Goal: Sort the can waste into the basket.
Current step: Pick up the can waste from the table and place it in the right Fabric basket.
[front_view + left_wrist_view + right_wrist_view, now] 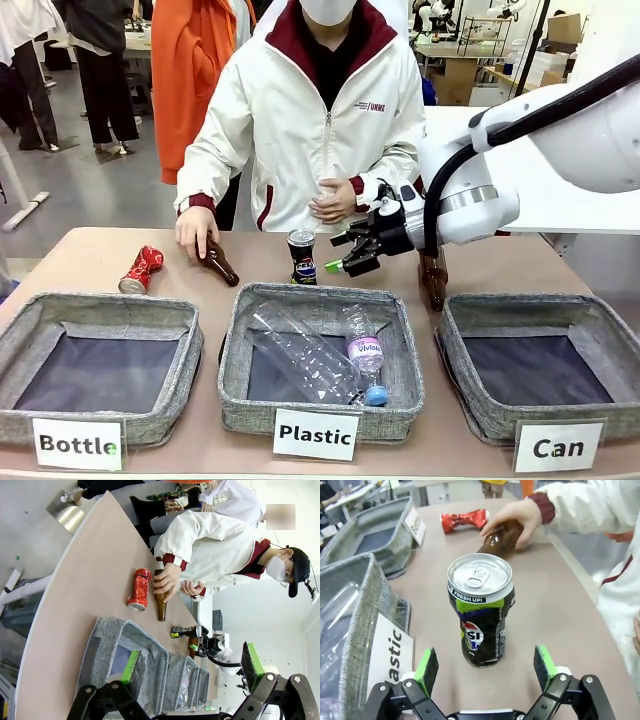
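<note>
The dark blue-black can [301,257] stands upright on the table behind the middle basket. My right gripper [345,256] hovers just to its right, open. In the right wrist view the can [482,615] stands just ahead of the right gripper [486,667], between its spread green pads [426,665] and touching neither. The crushed red can [141,269] lies at the far left of the table. The basket carded "Can" [520,303] sits at the front right with nothing in it. My left gripper [192,665] is open, high above the left side of the table.
A person's hand [193,232] rests on a brown bottle [217,263] lying near the red can. A second brown bottle [432,281] lies partly hidden behind my right arm. The "Plastic" basket [236,340] holds clear bottles. The "Bottle" basket [100,305] sits at the front left.
</note>
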Tool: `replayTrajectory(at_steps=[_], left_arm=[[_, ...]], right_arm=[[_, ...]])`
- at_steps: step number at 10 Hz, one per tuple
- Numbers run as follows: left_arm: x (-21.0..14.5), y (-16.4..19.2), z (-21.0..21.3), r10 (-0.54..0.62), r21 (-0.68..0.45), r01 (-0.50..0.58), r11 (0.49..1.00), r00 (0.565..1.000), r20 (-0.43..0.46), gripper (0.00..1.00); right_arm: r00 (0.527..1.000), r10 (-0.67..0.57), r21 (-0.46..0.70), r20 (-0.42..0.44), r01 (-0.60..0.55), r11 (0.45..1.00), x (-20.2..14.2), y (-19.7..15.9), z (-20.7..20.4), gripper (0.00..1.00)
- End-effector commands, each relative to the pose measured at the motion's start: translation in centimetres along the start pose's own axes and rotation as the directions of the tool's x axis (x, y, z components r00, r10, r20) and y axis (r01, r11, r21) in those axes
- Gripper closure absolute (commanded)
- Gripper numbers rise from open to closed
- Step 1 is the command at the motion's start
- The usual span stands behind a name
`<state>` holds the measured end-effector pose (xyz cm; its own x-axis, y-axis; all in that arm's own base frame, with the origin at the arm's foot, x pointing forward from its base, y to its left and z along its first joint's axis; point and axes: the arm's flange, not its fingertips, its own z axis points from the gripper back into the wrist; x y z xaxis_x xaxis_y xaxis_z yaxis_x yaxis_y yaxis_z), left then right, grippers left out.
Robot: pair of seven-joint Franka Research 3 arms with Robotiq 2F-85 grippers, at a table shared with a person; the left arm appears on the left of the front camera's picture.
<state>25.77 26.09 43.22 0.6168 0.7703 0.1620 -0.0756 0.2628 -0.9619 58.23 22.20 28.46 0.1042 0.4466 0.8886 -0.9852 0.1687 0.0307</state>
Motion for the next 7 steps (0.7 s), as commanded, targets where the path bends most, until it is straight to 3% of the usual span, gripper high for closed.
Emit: replayTrajectory(at_steps=[1,7], left_arm=[[-0.1,0.1,0.1,-0.018,-0.018,0.018,1.000,1.000,0.001,0.00],[0.0,0.0,0.0,0.000,0.000,0.000,1.000,1.000,0.000,0.00]], right_arm=[[0.999,-0.005,0.015,0.038,0.004,1.000,-0.2,-0.8,-1.5,0.00],[0.997,-0.042,0.102,0.066,0.035,0.994,-0.2,-1.8,-6.9,0.00]])
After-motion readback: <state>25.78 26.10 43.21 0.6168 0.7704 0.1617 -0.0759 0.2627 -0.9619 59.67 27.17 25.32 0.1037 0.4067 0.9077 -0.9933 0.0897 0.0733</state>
